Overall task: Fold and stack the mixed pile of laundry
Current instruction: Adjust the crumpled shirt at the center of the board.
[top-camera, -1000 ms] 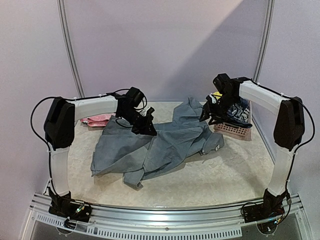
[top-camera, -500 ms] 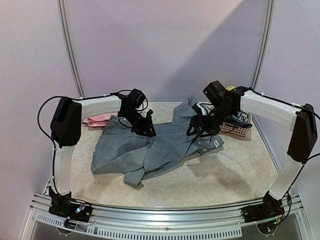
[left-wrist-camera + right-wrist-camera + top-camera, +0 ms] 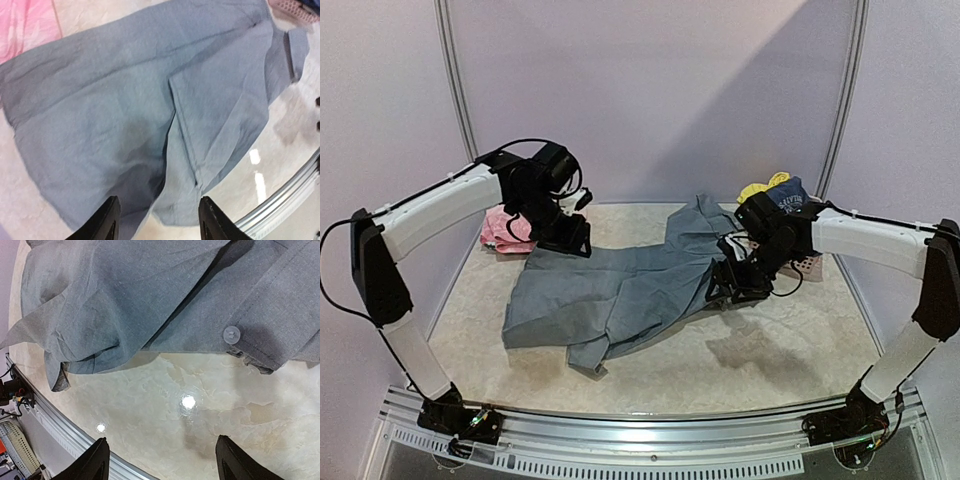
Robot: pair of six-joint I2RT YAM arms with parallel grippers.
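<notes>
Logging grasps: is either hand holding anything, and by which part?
Nothing is held: left hand and right hand are both open and empty; the grey shirt lies ungripped.

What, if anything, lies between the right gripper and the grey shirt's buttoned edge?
Nothing visible. The right gripper hangs open over the marbled tabletop. The grey shirt, its buttoned edge included, lies just ahead of it with only tabletop between.

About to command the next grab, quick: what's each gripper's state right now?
Left gripper: open, holding nothing, over the grey shirt.
Right gripper: open, holding nothing, near the shirt's buttoned edge.
</notes>
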